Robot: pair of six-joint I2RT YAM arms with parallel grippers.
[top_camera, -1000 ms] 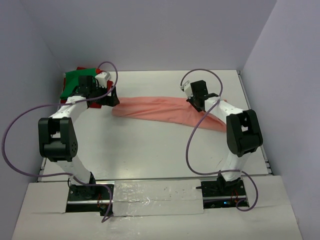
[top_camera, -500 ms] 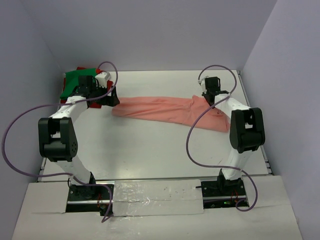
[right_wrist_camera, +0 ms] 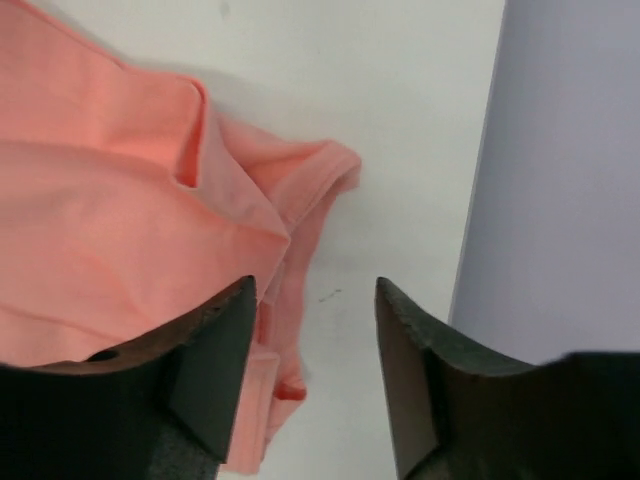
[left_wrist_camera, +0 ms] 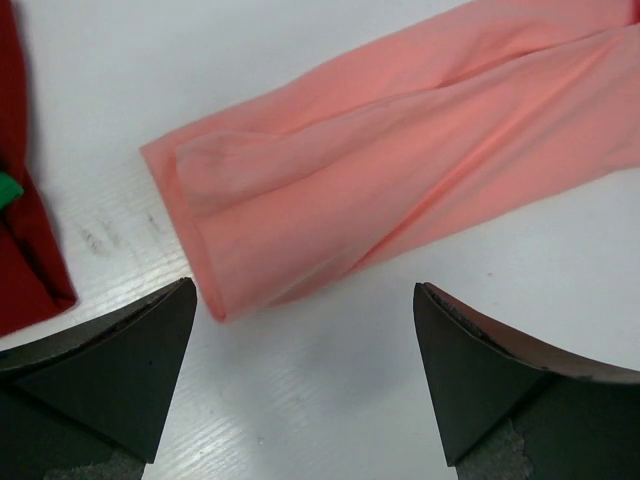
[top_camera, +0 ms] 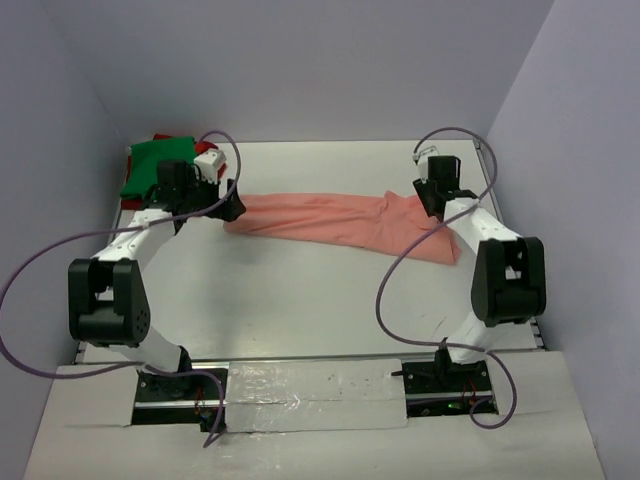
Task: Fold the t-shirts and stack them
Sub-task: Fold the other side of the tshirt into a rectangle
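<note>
The white table (top_camera: 300, 300) filled a plain-walled bay, and at its far left corner the green shirt (top_camera: 150, 165) lay on the red shirt (left_wrist_camera: 25, 230). My left gripper (left_wrist_camera: 305, 290) hung wide open just over the left end of the pink shirt (top_camera: 330, 220), a long band across the far half, and my right gripper (right_wrist_camera: 315, 285) stood open over its right end, holding nothing. I judged the pink shirt's fold half done; next, each gripper should pinch its end and double the band over.

Dark red t-shirt (left_wrist_camera: 30, 235) — cut off by the left wrist view's edge.
</note>
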